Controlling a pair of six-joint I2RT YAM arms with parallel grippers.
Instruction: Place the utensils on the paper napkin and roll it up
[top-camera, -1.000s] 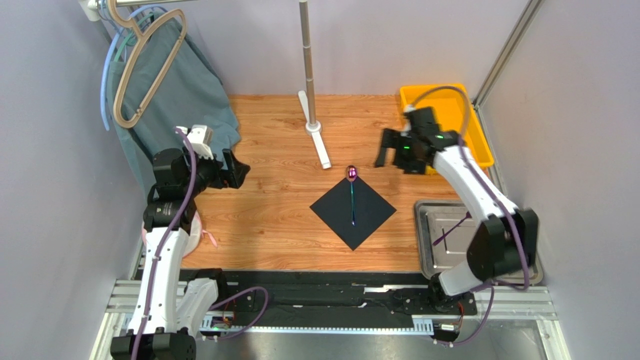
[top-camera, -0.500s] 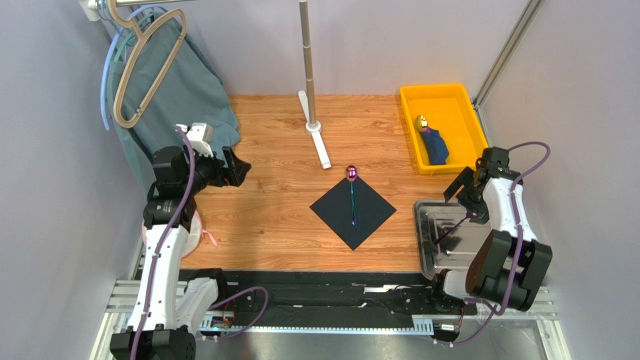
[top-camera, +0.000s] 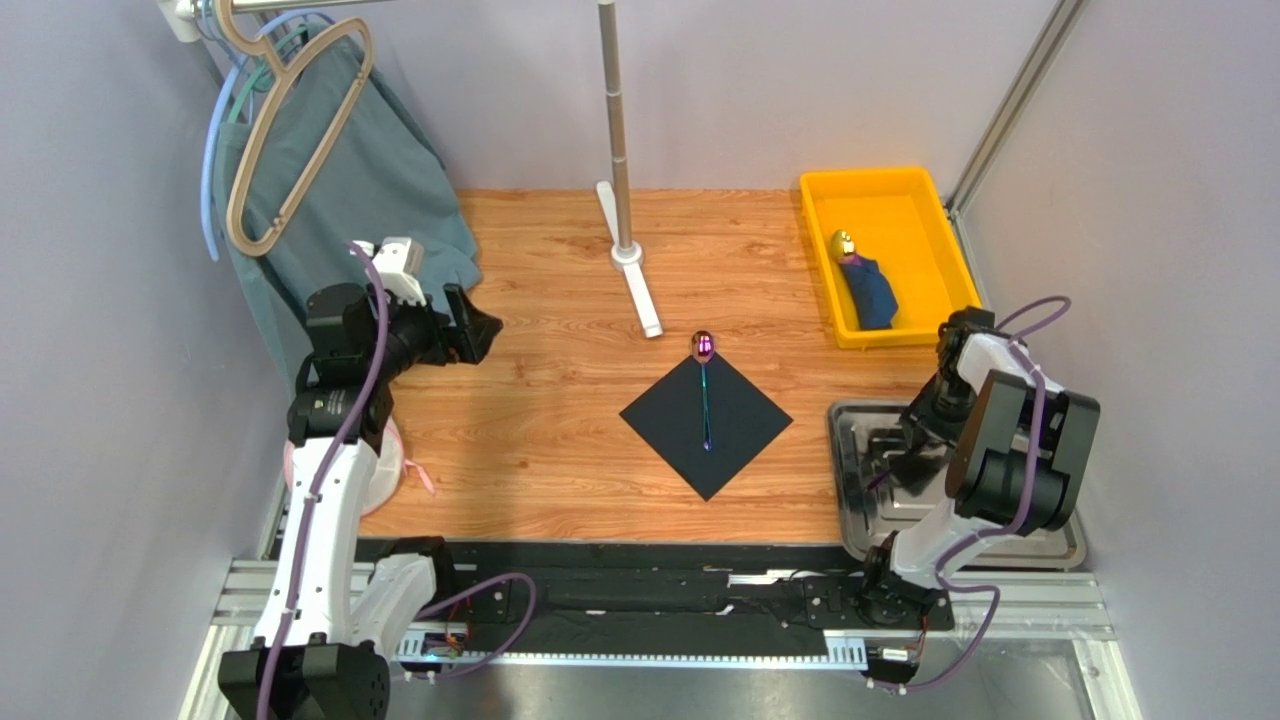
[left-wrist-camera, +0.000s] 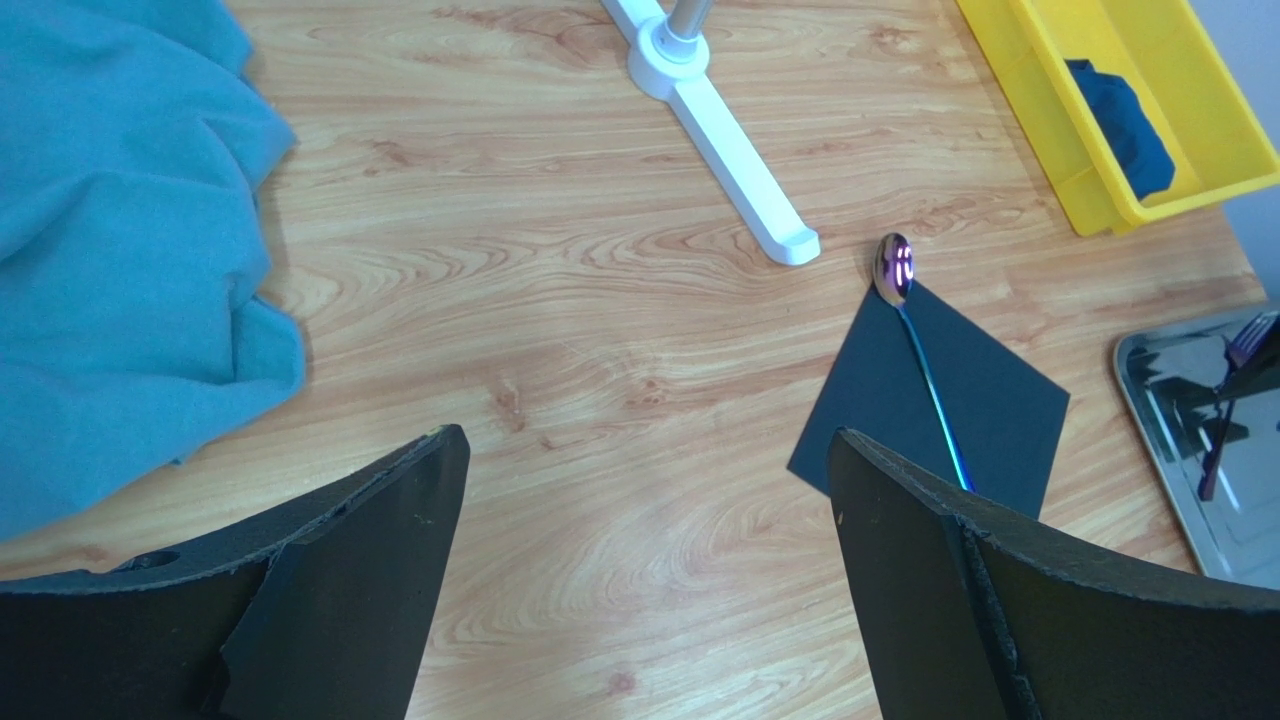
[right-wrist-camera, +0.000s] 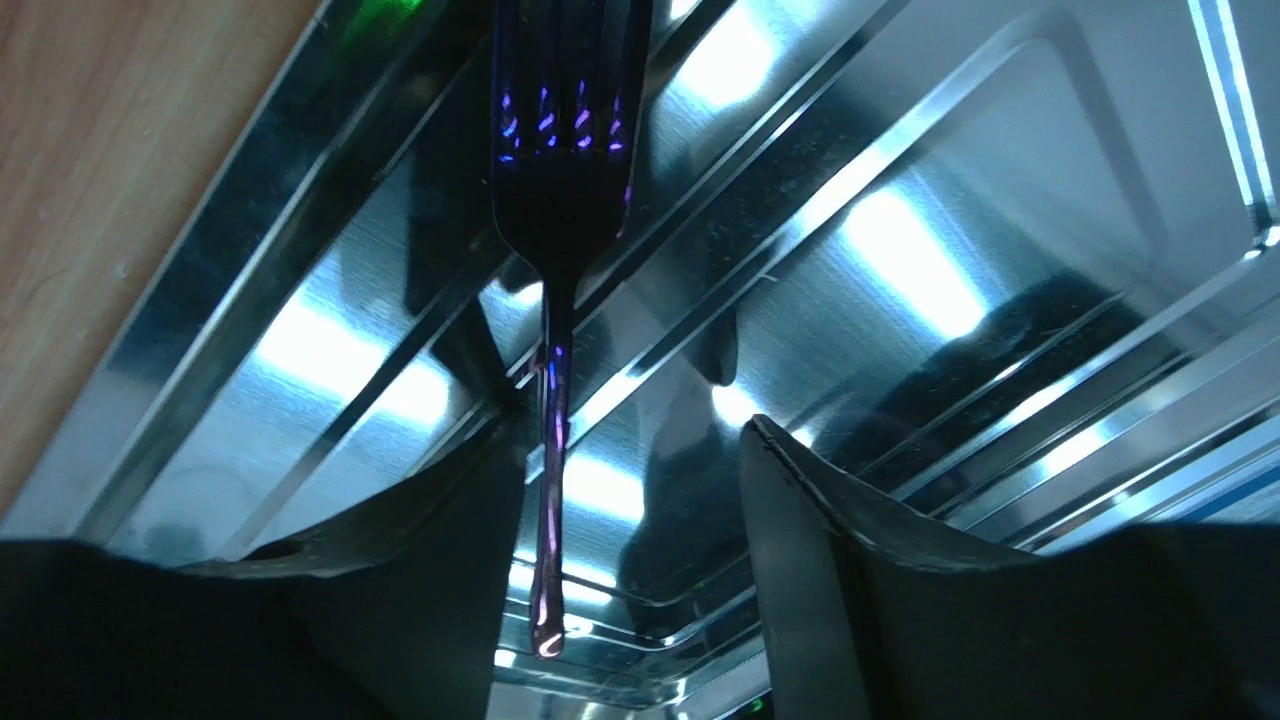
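Note:
The black paper napkin (top-camera: 724, 435) (left-wrist-camera: 984, 393) lies as a diamond at the table's centre. A purple-blue spoon (top-camera: 705, 393) (left-wrist-camera: 897, 264) rests on it, its bowl just past the far corner. A dark iridescent fork (right-wrist-camera: 559, 165) (left-wrist-camera: 1225, 405) lies in the steel tray (top-camera: 842, 483) (right-wrist-camera: 932, 255) at the right. My right gripper (top-camera: 899, 453) (right-wrist-camera: 634, 428) hangs low in the tray, still open, its jaws astride the fork's handle, which lies close against the left finger (right-wrist-camera: 436, 540). My left gripper (top-camera: 478, 327) (left-wrist-camera: 646, 510) hovers wide open over bare wood at the left, holding nothing.
A yellow bin (top-camera: 899, 195) at the back right holds a dark blue bundle (top-camera: 869, 290). A white stand (top-camera: 642, 293) rises behind the napkin. A teal cloth (top-camera: 368, 173) (left-wrist-camera: 120, 225) and hangers (top-camera: 286, 135) fill the back left corner.
My right arm swung from beside the yellow bin down into the steel tray, and its jaws narrowed around the fork's handle. The left arm barely moved.

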